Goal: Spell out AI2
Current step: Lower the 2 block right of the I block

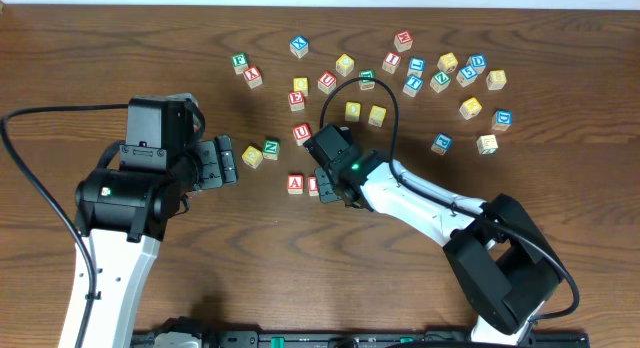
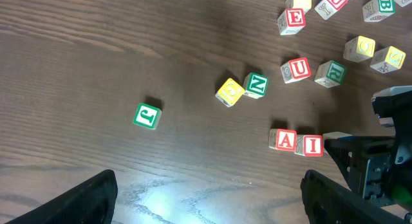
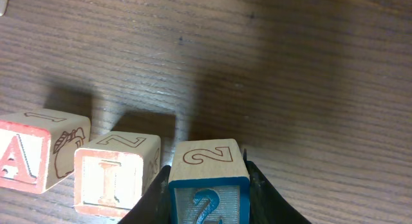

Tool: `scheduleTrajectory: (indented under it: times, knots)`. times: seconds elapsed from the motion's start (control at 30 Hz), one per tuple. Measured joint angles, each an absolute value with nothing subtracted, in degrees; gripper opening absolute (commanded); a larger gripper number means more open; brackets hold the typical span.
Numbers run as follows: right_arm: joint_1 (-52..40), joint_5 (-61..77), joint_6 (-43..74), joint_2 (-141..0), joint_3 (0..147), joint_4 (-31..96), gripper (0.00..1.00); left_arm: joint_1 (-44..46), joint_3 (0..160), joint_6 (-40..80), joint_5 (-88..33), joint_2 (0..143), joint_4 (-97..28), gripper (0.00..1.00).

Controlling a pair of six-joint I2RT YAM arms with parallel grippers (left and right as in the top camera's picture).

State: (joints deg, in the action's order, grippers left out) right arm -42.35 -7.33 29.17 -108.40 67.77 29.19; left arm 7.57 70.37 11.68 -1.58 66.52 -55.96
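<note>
The blue "2" cube (image 3: 209, 185) shows best in the right wrist view, clamped between the right gripper's (image 3: 209, 203) jaws, just beside the red "I" cube (image 3: 109, 176), with the red "A" cube (image 3: 29, 159) beyond. Overhead, that gripper hides it. The left gripper (image 1: 226, 164) hangs wide open and empty, apart from the row.

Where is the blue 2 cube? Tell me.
Right wrist view, bottom centre: the blue 2 cube is held in the right tool, close beside the red I cube, with the red A cube beyond.
</note>
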Motion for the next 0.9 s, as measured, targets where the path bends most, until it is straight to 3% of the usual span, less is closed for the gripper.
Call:
scheduleTrajectory:
  times: [0.73,0.83,0.9]
  knots:
    - [-42.37,-7.35,29.56,-110.10,68.16,28.16,0.03,7.57,70.37,11.68,-1.58,66.52,-55.96,0.89]
    - [-42.37,-7.35,29.56,-110.10,68.16,28.16,0.04,7.57,70.37,11.68,-1.58,66.52,-55.96,0.89]
    - [-42.37,-7.35,29.56,-110.10,68.16,28.16,0.14,7.57,70.37,11.68,-1.58,66.52,-55.96,0.89]
